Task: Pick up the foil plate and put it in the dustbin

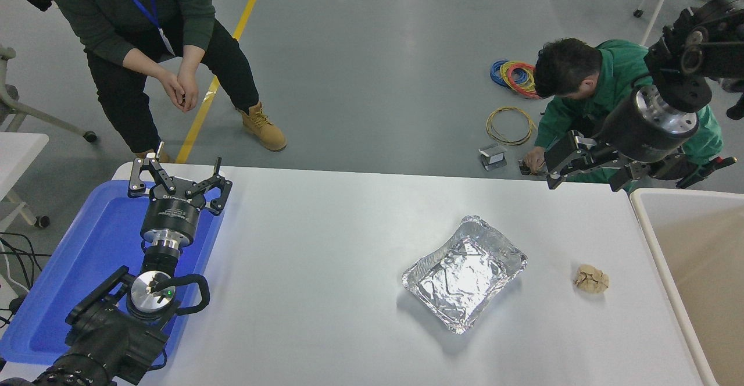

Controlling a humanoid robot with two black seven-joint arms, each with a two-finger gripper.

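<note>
My left hand [177, 179] sits spread over the blue tray [93, 246]. On the white surface [325, 246] I see the foil plate [465, 272], right of centre. My right hand [587, 168] hovers spread near the dustbin [657, 246].

High head view, facing forward and down over white table [325, 240]

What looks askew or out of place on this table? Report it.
The foil plate lies skewed to the table's edges, its foil crinkled. A crumpled paper ball sits loose between it and the dustbin. Nothing has spilled.
</note>
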